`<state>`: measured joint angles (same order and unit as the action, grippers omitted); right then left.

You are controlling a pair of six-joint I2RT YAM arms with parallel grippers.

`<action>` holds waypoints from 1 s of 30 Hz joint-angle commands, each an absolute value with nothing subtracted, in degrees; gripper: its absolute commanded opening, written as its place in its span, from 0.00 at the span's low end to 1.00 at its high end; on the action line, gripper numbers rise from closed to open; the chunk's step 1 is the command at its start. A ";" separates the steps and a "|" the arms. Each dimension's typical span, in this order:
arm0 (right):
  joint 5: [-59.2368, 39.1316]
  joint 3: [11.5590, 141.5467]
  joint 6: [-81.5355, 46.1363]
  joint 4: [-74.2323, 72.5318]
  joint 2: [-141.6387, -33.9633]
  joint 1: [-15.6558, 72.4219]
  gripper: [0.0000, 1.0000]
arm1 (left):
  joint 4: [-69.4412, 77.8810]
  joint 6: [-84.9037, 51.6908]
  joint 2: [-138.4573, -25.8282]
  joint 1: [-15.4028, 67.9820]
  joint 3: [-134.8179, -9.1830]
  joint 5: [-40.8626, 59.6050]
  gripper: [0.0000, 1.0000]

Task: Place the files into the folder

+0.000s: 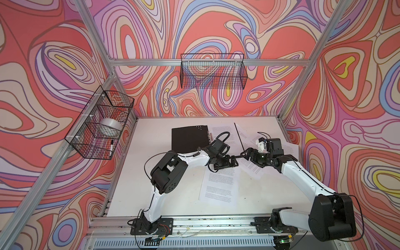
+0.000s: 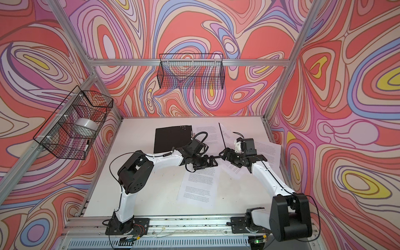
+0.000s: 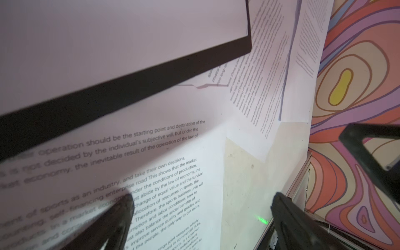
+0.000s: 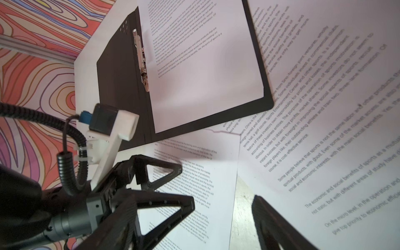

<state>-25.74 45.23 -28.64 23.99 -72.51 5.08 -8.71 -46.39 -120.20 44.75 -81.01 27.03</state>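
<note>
The folder (image 1: 188, 140) lies open on the table (image 1: 151, 134), toward the far edge and left of the middle, with its black insides up. Its left face is bare. Past the metal clip (image 4: 140, 58) at the spine, its right face carries one of the files (image 4: 205, 65).

Just nearer than the folder's near right corner, my left end effector (image 1: 236, 161) is spread wide and grips nothing. It is low over a loose sheet (image 1: 218, 190) at the table's middle. I cannot tell whether its fingertip (image 3: 127, 201) touches the paper.

Almost tip to tip with it sits my right end effector (image 1: 244, 153), jaws apart and empty. Both fingers show in its wrist view. More files lie under it and overlap toward the right edge, some tucked beneath the folder's corner.
</note>
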 commanded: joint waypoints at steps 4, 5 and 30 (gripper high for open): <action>-26.32 42.35 -29.62 22.76 -73.84 5.40 0.86 | -14.72 -45.05 -126.88 42.63 -81.97 26.11 1.00; -26.49 41.96 -29.69 22.40 -74.32 5.44 0.86 | -13.95 -44.92 -126.11 42.63 -81.71 27.12 1.00; -28.63 32.79 -34.08 13.37 -78.03 11.61 0.82 | -13.73 -38.12 -99.07 42.71 -53.77 30.08 1.00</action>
